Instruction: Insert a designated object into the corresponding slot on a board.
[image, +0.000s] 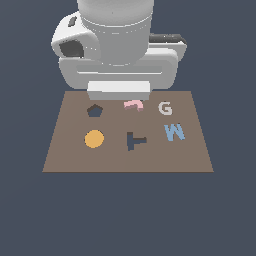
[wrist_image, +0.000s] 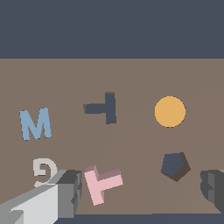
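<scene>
hand (wrist_image: 142, 192) spread wide, holds nothing, fingers straddle pink T piece (wrist_image: 102, 183), likely lining up a grasp | T piece flat on board (image: 65, 155) at 12 o'clock of dark T slot (image: 135, 141), apart from it | exterior view: arm hides far part of piece; wrist view crops fingers

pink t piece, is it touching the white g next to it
Apart. The wrist view shows bare brown board and one gripper finger between the pink T piece and the white G.
</scene>
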